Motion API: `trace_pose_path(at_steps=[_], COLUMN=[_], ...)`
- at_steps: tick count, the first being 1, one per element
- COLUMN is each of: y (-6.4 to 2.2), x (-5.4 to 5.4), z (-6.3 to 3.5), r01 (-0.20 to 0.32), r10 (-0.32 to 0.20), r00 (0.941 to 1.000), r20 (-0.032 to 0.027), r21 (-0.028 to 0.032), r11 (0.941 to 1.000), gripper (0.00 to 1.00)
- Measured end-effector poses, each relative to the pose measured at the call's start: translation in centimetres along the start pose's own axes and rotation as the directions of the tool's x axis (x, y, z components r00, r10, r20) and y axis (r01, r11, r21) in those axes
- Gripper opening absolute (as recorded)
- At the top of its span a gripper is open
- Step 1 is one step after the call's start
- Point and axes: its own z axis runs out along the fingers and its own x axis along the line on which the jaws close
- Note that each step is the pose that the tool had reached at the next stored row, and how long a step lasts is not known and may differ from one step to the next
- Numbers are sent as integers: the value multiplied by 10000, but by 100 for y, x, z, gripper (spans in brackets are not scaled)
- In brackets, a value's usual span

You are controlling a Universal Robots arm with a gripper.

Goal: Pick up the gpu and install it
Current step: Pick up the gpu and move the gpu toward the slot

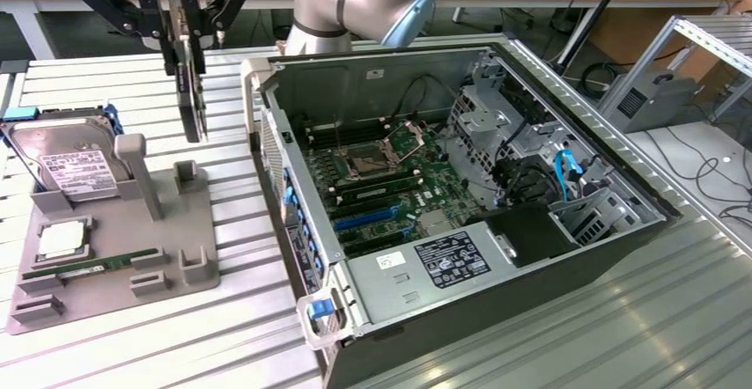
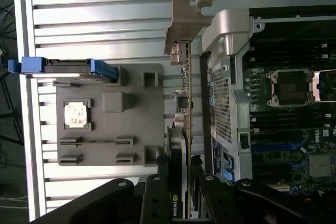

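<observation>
The gpu hangs upright on edge in the air, a thin dark card over the slatted table, between the grey holder and the open computer case. My gripper is shut on its upper end from above. In the wrist view the gpu is seen edge-on between my black fingers, with its silvery bracket at the far end. It floats just outside the case's side wall, apart from it. The motherboard's blue slot lies inside the case.
The grey holder carries a hard drive standing at its far end, a square processor and a slim green memory stick. Inside the case are the processor socket, drive cages and cables. Benches stand behind the table.
</observation>
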Motion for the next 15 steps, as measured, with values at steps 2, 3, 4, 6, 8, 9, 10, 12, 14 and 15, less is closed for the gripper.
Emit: trace_pose_path(at_steps=[2, 3, 4, 6, 8, 9, 10, 12, 14, 15], y=[3, 4, 4, 6, 7, 8, 9, 10, 11, 12], x=[-56, -68, -76, -105, -141, -152, -160, -184, -213, -223], z=[1, 2, 2, 2, 3, 3, 3, 4, 4, 5], r01=[0, 0, 1, 0, 0, 1, 0, 0, 0, 0], r10=[0, 0, -1, 0, 0, -1, 0, 0, 0, 0], r00=[10000, 10000, 10000, 10000, 10000, 10000, 10000, 10000, 10000, 10000], r20=[0, 1, 1, 0, 0, 0, 0, 1, -1, 0], r21=[0, 0, -1, 0, 0, 0, -1, -1, 0, 0], r11=[10000, 10000, 10000, 10000, 10000, 10000, 10000, 10000, 10000, 10000], gripper=[27, 27, 27, 27, 27, 27, 27, 27, 27, 27])
